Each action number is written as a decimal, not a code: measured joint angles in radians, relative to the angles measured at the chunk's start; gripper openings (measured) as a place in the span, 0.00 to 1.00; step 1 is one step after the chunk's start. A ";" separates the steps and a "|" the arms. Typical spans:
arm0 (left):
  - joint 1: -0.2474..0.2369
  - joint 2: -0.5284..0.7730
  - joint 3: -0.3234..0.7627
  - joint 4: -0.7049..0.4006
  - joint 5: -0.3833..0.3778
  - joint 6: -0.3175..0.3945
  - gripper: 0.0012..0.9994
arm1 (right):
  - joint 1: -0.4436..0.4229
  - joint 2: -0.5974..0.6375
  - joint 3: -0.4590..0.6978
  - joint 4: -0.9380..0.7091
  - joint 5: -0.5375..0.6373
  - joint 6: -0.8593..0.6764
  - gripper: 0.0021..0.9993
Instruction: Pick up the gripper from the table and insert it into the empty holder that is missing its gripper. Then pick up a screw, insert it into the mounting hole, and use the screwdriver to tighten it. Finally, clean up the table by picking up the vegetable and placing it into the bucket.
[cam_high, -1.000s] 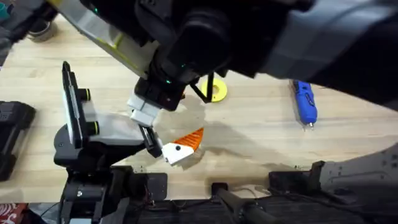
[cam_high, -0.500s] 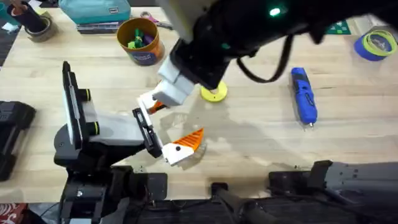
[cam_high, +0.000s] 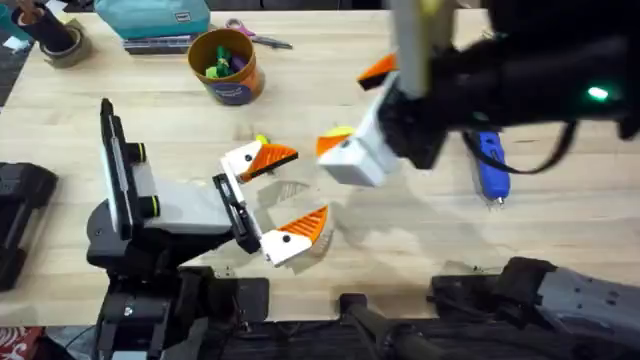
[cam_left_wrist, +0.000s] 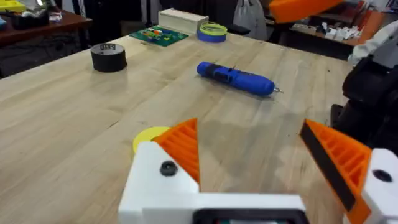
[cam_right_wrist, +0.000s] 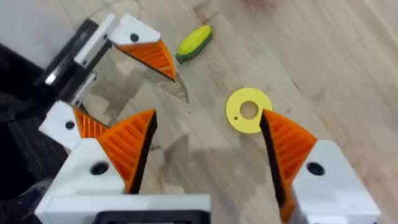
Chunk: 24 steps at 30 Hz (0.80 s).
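Observation:
The orange gripper (cam_high: 274, 157) sits in the white holder (cam_high: 242, 160), the far finger of my left gripper (cam_high: 290, 192), which is open. My right gripper (cam_high: 356, 106) hovers open and empty to the right of it, above the table; its orange pads (cam_right_wrist: 127, 146) frame the yellow ring (cam_right_wrist: 247, 110). The vegetable (cam_right_wrist: 194, 41) lies just beyond the holder (cam_right_wrist: 127, 31). Farther right on the table lies the blue screwdriver (cam_left_wrist: 236, 78), partly under the right arm (cam_high: 490, 168). At the back stands the bucket (cam_high: 225, 65). The screw is out of view.
A black tape roll (cam_left_wrist: 109, 57) and a blue tape roll (cam_left_wrist: 212, 31) rest on the far side. A teal case (cam_high: 150, 15), scissors (cam_high: 255, 36) and another tape roll (cam_high: 60, 45) line the back edge. A black device (cam_high: 20, 215) sits at the left edge.
My right gripper has pulled away to the right and upward from the left claw, leaving the orange gripper seated in the holder. The left arm has stayed still.

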 joint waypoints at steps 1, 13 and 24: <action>0.000 0.000 0.000 0.000 0.000 0.000 0.99 | -0.020 -0.030 -0.029 0.005 -0.022 -0.007 1.00; 0.000 0.000 0.000 0.000 0.000 0.000 0.99 | -0.206 -0.263 -0.334 0.063 -0.358 -0.213 1.00; 0.000 0.000 0.000 0.000 0.000 0.000 0.99 | -0.371 -0.256 -0.407 0.055 -0.542 -0.266 1.00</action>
